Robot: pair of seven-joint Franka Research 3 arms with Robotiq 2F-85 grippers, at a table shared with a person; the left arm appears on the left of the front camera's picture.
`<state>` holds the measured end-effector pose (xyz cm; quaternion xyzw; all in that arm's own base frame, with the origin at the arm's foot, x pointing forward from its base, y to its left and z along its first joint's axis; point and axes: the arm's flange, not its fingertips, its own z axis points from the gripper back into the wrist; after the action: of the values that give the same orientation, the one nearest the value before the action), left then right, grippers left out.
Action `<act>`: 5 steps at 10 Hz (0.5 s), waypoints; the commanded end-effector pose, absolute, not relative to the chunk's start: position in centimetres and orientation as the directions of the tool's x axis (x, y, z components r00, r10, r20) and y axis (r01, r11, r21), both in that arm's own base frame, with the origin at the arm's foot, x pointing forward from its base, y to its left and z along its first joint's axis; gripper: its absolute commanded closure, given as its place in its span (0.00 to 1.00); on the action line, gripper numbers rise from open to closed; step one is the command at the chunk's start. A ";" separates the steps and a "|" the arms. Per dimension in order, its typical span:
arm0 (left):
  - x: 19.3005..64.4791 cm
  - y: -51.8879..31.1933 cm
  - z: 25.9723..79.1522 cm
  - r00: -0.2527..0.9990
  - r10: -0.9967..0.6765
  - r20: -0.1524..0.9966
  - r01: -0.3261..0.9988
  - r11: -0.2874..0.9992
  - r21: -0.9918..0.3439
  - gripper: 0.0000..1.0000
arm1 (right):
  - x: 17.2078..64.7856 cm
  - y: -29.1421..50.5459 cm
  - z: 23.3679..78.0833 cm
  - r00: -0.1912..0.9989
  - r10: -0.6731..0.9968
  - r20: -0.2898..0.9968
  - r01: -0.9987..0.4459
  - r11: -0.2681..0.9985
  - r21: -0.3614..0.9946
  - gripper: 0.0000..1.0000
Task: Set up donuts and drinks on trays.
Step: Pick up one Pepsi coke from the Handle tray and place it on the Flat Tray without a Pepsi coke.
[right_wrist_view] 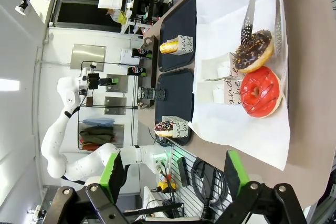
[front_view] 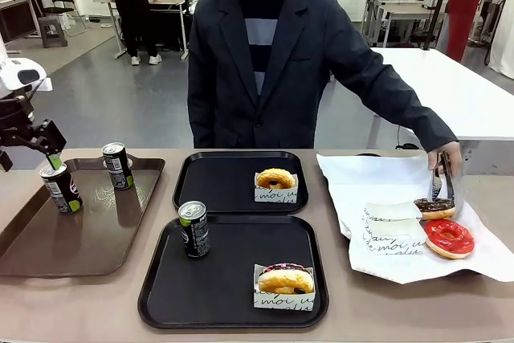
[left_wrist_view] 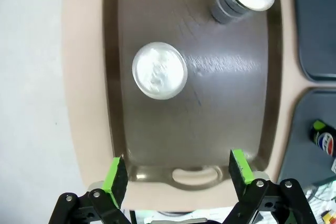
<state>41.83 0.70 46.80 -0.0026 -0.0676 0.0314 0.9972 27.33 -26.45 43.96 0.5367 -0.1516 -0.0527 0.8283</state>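
Observation:
Two black trays lie mid-table. The far tray [front_view: 215, 186] holds a sleeved donut [front_view: 275, 180]. The near tray [front_view: 229, 283] holds a black can [front_view: 193, 229] and a chocolate-sprinkled donut [front_view: 285, 279]. On the brown tray [front_view: 88, 234] stand two more cans [front_view: 61, 189] [front_view: 118, 165]. My left gripper [front_view: 50, 157] hovers open just above the nearer one, whose silver top [left_wrist_view: 159, 71] lies ahead of the spread fingers [left_wrist_view: 116, 174]. My right gripper [right_wrist_view: 175, 177] is open, off the table's edge, facing a chocolate donut [right_wrist_view: 253, 51] and a red donut [right_wrist_view: 261, 92].
A person stands across the table, one hand [front_view: 446, 157] holding metal tongs [front_view: 440, 182] at the chocolate donut [front_view: 434, 208]. That donut, the red one [front_view: 448, 238] and empty sleeves [front_view: 393, 226] lie on white paper [front_view: 377, 178] at the right.

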 end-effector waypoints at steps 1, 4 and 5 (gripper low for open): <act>44.8 1.7 46.0 0.983 0.082 0.164 -0.087 0.996 0.024 0.00 | 27.5 -26.4 43.9 0.942 -0.257 0.215 -0.099 0.399 0.911 0.00; 48.1 1.9 44.2 0.986 0.081 0.148 -0.085 0.996 0.020 0.00 | 27.5 -26.4 43.9 0.942 -0.257 0.215 -0.099 0.399 0.911 0.00; 49.0 1.9 43.6 0.986 0.085 0.141 -0.087 0.996 0.011 0.00 | 27.5 -26.4 43.9 0.942 -0.257 0.215 -0.099 0.399 0.911 0.00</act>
<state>47.90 1.94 43.75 0.0020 -0.0704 0.0386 0.9968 27.34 -26.44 43.96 0.5367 -0.1515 -0.0525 0.8284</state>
